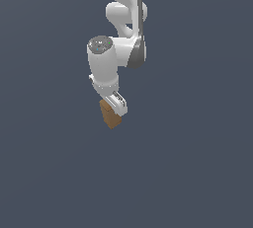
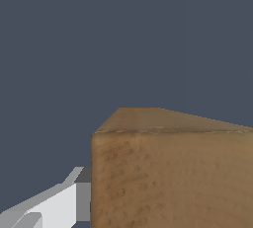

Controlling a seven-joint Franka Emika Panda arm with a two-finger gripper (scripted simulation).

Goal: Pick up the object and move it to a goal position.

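Tan block (image 1: 109, 115) partly behind tool (image 1: 116, 104)

light: even, dim, flat render | shadows: none cast | focus: sharp | glare: none

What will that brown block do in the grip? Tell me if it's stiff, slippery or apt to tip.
The brown block looks stiff: its edges are straight and its faces flat. The matte, cardboard-like surface suggests it is not very slippery. It is taller than wide and hangs tilted beside the gripper, so it may tip when set down.
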